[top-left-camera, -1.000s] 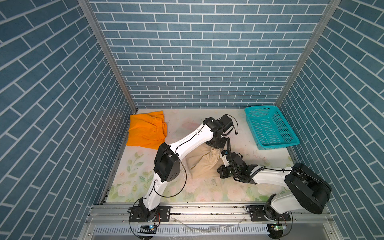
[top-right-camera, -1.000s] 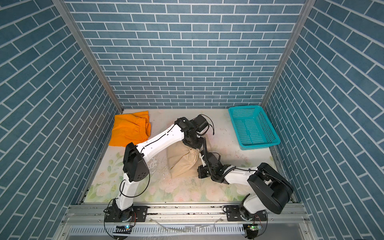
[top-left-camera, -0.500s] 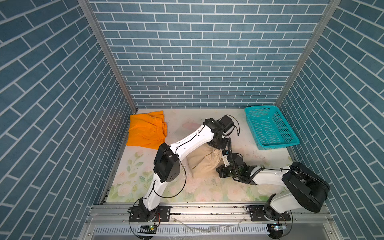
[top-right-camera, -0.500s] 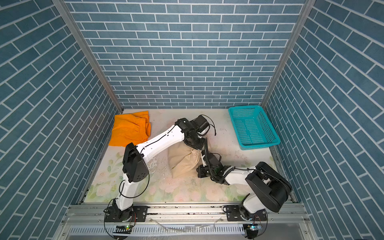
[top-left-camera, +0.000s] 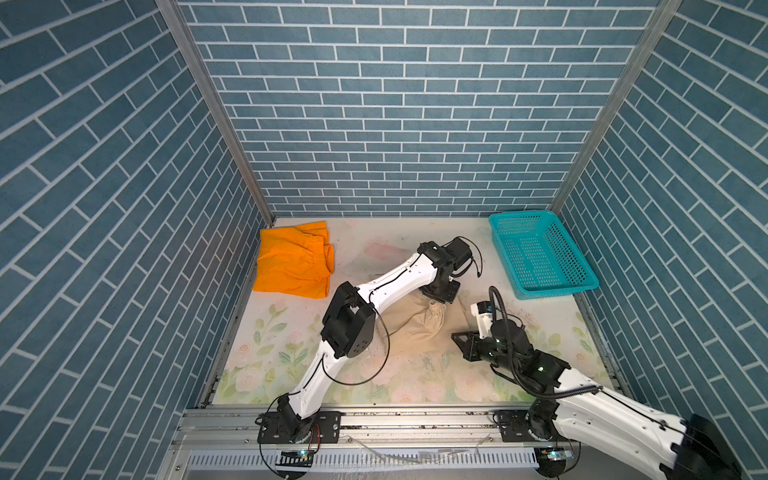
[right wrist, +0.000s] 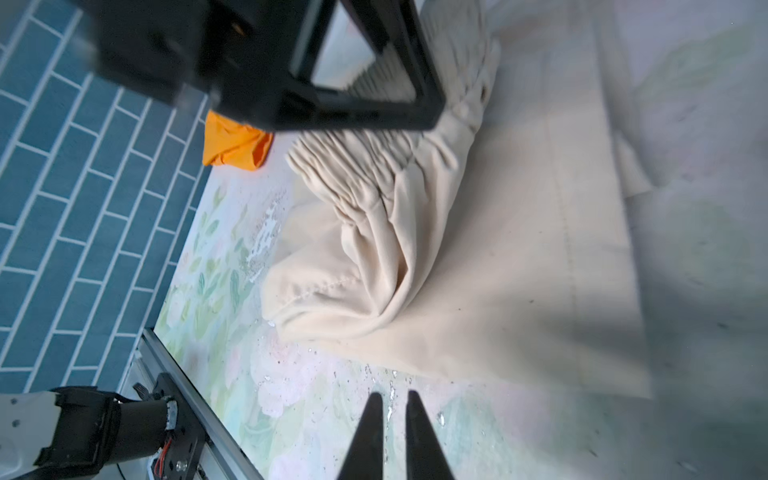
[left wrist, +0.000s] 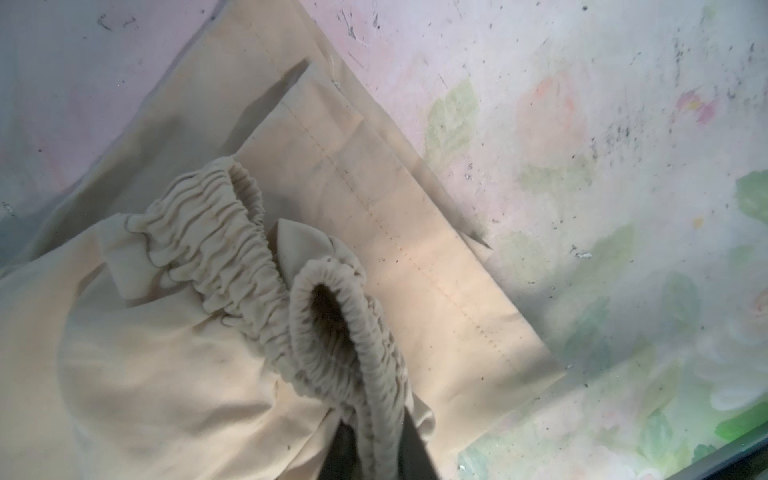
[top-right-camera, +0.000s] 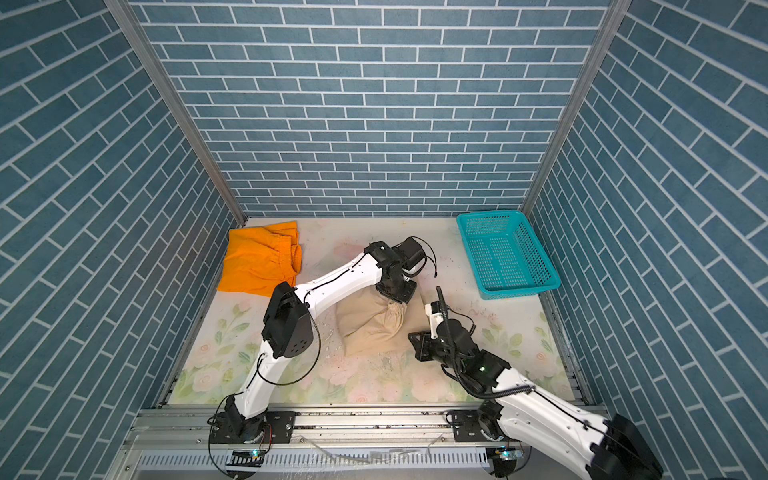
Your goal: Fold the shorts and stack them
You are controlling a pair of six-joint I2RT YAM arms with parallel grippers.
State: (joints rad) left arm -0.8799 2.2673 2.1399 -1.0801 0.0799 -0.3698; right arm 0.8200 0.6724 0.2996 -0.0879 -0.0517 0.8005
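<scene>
The beige shorts point(top-left-camera: 415, 328) point(top-right-camera: 365, 328) lie folded mid-table, with the gathered waistband point(left wrist: 232, 257) bunched on top. My left gripper point(top-left-camera: 440, 296) point(top-right-camera: 395, 293) point(left wrist: 378, 415) stands over the far right corner, open, with the waistband loose between its dark fingers. My right gripper point(top-left-camera: 459, 338) point(top-right-camera: 415, 340) point(right wrist: 392, 399) hovers low over the bare mat just off the near edge of the beige shorts point(right wrist: 498, 249); it is slightly open and holds nothing. The orange shorts point(top-left-camera: 291, 266) point(top-right-camera: 257, 266) point(right wrist: 232, 145) lie folded at the back left corner.
A teal perforated basket point(top-left-camera: 544, 293) point(top-right-camera: 519, 291) stands at the back right against the wall. Blue brick walls close in three sides. A metal rail point(top-left-camera: 395, 415) runs along the front edge. The left arm point(top-left-camera: 395, 282) stretches diagonally over the table's middle.
The jaws of both grippers have parted. The right arm's elbow has swung down toward the front right and its gripper now sits just off the beige shorts' edge. The left arm has shifted a little to the right and its gripper has come down slightly.
</scene>
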